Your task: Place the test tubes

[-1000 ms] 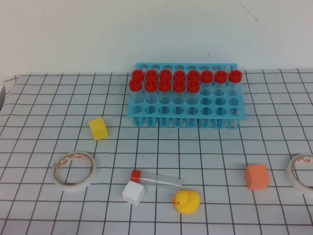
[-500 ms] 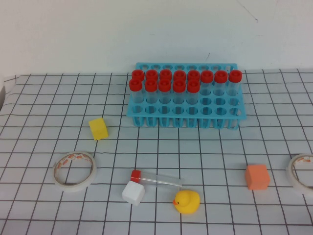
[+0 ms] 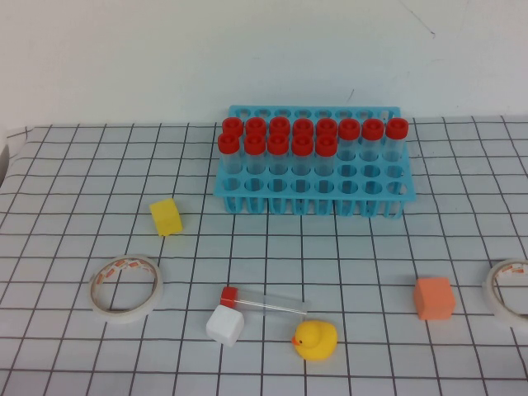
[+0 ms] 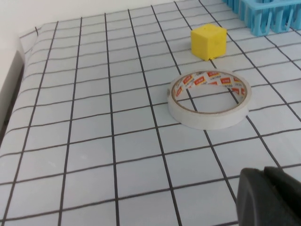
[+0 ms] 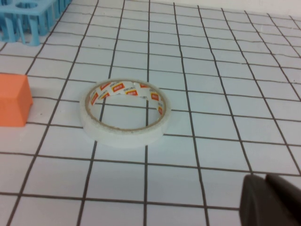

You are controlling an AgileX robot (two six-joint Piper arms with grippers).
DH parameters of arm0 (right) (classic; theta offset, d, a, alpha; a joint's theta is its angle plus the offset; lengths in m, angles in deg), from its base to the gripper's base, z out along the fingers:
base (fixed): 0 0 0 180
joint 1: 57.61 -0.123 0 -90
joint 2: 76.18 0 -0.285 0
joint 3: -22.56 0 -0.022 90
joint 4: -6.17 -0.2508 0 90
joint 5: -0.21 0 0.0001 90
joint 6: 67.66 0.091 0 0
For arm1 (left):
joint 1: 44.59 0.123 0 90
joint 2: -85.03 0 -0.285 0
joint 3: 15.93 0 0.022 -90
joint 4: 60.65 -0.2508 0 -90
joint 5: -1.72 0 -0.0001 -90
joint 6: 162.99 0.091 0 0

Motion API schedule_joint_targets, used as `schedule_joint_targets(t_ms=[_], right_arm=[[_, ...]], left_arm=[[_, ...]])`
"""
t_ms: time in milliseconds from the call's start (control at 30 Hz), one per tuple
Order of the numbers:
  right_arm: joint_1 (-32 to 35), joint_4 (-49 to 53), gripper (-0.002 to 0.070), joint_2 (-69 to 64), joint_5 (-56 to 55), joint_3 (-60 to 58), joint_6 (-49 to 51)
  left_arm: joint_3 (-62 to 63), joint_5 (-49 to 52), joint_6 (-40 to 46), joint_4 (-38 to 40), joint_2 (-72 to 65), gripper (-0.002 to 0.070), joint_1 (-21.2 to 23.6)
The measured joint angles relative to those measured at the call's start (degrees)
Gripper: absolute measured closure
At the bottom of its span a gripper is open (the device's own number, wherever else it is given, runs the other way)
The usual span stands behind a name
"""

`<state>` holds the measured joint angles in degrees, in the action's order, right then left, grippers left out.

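High camera above whole table [image 3: 66, 165]; wrist cameras low beside left tape [image 4: 207, 120], right tape [image 5: 124, 135].

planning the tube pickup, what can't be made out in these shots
- High view: neither arm shows; right tape roll cut by the edge.
- Loose test tube: whether the white cube touches its cap is unclear.
- Left gripper near left tape roll, right gripper near right tape roll: only shut tips, cut by wrist-view edges.
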<state>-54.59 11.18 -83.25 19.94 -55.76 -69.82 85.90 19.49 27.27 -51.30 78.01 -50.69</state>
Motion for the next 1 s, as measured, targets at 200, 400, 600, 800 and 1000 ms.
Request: schedule_joint_targets(t_ms=[200, 400, 600, 800, 1000], right_arm=[[0.00, 0.00, 0.0678, 0.00, -6.39, -0.48, 0.00], [0.00, 0.00, 0.0678, 0.00, -24.39, -0.48, 0.00], [0.00, 0.00, 0.0678, 0.00, -39.41, -0.48, 0.00], [0.00, -0.24, 0.0678, 0.00, -43.56, -0.48, 0.00], [0.00, -0.73, 0.0678, 0.00, -43.92, -0.48, 0.00]], left_arm=[[-0.11, -6.36, 0.13, 0.08, 0.00, 0.0676, 0.00], [-0.11, -23.67, 0.13, 0.19, 0.00, 0.0676, 0.00], [-0.11, -38.83, 0.22, 0.22, 0.00, 0.0676, 0.00], [-0.11, -42.89, 0.22, 0.22, 0.00, 0.0676, 0.00], [-0.11, -42.88, -2.21, 0.36, 0.00, 0.0676, 0.00]])
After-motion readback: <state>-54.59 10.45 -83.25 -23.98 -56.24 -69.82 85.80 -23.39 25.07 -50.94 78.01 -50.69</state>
